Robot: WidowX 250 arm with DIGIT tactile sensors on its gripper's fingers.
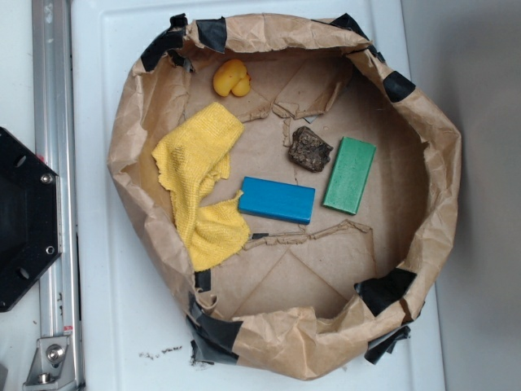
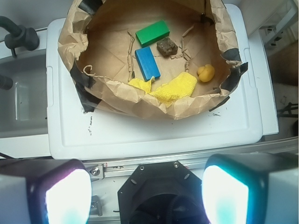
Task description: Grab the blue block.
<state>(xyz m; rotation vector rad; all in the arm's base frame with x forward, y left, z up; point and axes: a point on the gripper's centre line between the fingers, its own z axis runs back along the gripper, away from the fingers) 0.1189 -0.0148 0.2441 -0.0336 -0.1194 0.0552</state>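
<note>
Blue block (image 1: 277, 199) lying flat on the floor of the paper bin (image 1: 423, 138), about mid-floor in the exterior view. Left end just touching or just beside the yellow cloth (image 1: 199, 183); green block (image 1: 350, 175) to the right, apart by a narrow gap; brown lump (image 1: 308, 148) just beyond the far right corner, near but not touching; yellow duck (image 1: 230, 78) well apart at the far wall.

Gripper (image 2: 147, 193) far from all of this: in the wrist view, two lit fingers (image 2: 67, 196) wide apart at the bottom edge, nothing between them, nothing touched, high above the robot's base with the bin well ahead. Not seen in the exterior view at all.

Step in hand, judged from this: the approach, with the grasp not yet begun. Best done by travelling out over the bin's crumpled wall with height to spare, then descending straight down over the block's middle. Better to close across the short width, long sides free on both faces, than along the length, where cloth at one end and green block near the other crowd the fingers. Turning the wrist to square the fingers with the block's slight slant likely needed. Risk of catching a fold of cloth if centred too far left; risk of nudging the lump if too far right and far.
</note>
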